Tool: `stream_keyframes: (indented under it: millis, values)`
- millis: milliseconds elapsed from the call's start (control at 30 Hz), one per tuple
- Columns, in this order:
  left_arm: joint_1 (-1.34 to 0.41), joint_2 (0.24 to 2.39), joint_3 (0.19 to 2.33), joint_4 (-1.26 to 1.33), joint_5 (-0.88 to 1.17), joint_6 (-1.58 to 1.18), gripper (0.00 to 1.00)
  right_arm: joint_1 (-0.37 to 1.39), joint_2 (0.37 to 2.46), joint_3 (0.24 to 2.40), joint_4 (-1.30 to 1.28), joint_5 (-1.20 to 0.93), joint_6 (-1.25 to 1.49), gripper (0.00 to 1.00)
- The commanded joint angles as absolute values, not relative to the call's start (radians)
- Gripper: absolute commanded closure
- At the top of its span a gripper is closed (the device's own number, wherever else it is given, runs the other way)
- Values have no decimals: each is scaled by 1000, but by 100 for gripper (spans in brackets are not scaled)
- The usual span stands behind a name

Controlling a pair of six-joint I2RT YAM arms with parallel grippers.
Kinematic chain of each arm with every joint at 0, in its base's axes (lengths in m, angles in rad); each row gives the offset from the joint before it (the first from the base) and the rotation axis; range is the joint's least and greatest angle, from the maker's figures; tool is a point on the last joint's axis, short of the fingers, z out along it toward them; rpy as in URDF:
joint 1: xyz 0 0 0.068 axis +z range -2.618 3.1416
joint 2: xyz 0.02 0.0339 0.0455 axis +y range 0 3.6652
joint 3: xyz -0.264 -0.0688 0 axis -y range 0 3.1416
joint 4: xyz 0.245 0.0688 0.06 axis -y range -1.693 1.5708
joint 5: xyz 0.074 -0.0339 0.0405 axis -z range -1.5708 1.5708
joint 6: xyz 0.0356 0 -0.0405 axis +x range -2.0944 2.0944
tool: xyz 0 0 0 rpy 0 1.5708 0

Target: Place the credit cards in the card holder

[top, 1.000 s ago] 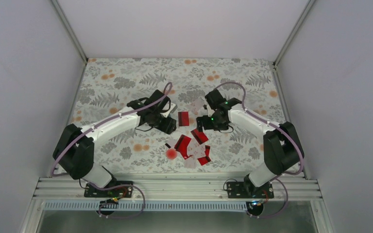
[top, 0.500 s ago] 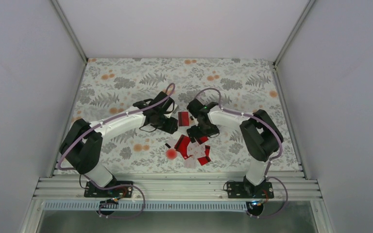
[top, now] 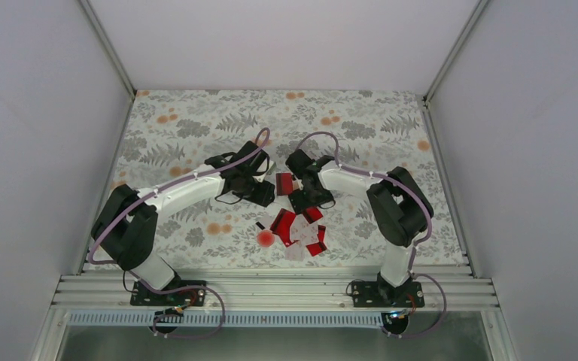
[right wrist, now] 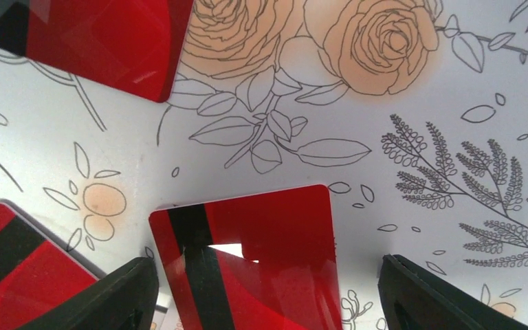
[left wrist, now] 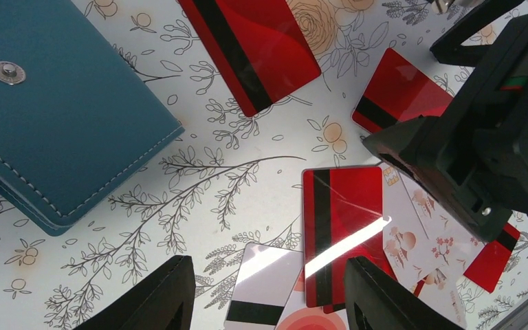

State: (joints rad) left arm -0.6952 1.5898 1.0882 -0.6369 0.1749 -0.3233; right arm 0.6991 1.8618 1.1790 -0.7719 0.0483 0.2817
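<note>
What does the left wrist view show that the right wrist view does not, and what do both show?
Only the left wrist view shows the teal card holder, with its snap, and the open left claw. The right wrist view shows a red card lying between the fingers of the open right claw. Both show red cards with black stripes lying on the flowered cloth, and peach roses printed on it.
</note>
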Motion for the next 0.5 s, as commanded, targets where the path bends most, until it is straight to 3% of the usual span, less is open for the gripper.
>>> stream_keyframes:
  millis: [0,467]
  values:
    - [-691,1575,1114,-649,175,-315,45,683,1892,1168,-732,41,277,25]
    - [-686,1591,1117,-637,185,-311,45,679,1902,1048,-698,8,289,46]
